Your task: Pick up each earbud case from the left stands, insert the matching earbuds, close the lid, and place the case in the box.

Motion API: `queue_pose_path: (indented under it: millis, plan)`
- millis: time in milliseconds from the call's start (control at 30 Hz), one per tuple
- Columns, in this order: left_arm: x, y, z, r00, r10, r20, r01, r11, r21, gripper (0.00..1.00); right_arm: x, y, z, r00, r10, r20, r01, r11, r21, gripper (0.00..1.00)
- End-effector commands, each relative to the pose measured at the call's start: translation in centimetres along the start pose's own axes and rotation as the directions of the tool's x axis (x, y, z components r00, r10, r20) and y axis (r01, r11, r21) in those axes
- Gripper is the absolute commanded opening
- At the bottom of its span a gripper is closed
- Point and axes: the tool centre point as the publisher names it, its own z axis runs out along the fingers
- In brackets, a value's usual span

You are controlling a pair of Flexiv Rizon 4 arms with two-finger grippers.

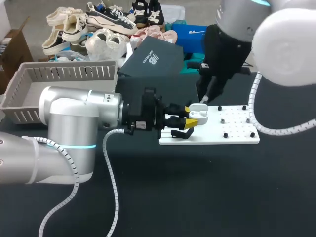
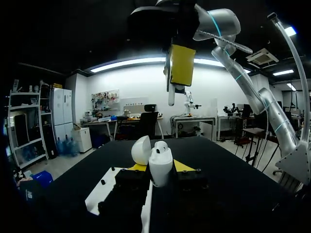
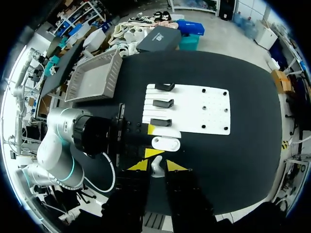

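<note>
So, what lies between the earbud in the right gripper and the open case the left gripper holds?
Nothing. The left wrist view shows only open air between the earbud and the case.

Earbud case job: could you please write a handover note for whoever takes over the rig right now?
Left gripper: shut on the open earbud case, lid up, held at the edge of the white board.
Right gripper: shut on an earbud, above the case.
Done: the case is off the stands and all three black stands are bare. One earbud appears to be seated already.
Left: insert the held earbud, close the lid, place the case in the grey box.
</note>
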Motion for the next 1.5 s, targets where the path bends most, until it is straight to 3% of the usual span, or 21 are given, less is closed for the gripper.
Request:
queue_pose_path:
  millis: [33, 833, 1133, 1500]
  plan:
    - [0.0, 0.1, 0.0, 1.000, 0.000, 0.001, 0.000, 1.000, 0.002, 0.00, -0.8, 0.3, 0.6, 0.983, -0.015, -0.183, 0.017, 1.000, 0.011, 0.00]
    - [0.0, 0.1, 0.0, 1.000, 0.000, 0.001, 0.000, 1.000, 0.002, 0.00, -0.8, -0.2, 1.6, 0.979, -0.017, -0.205, 0.021, 1.000, 0.017, 0.00]
    - [0.0, 0.1, 0.0, 1.000, 0.000, 0.001, 0.000, 1.000, 0.002, 0.00, -0.2, -0.8, 2.1, 0.956, -0.261, -0.132, 0.263, 0.965, -0.001, 0.00]
    - [0.0, 0.1, 0.0, 1.000, 0.000, 0.001, 0.000, 1.000, 0.002, 0.00, -0.2, -0.6, 2.6, 0.936, -0.331, -0.123, 0.330, 0.944, -0.026, 0.00]
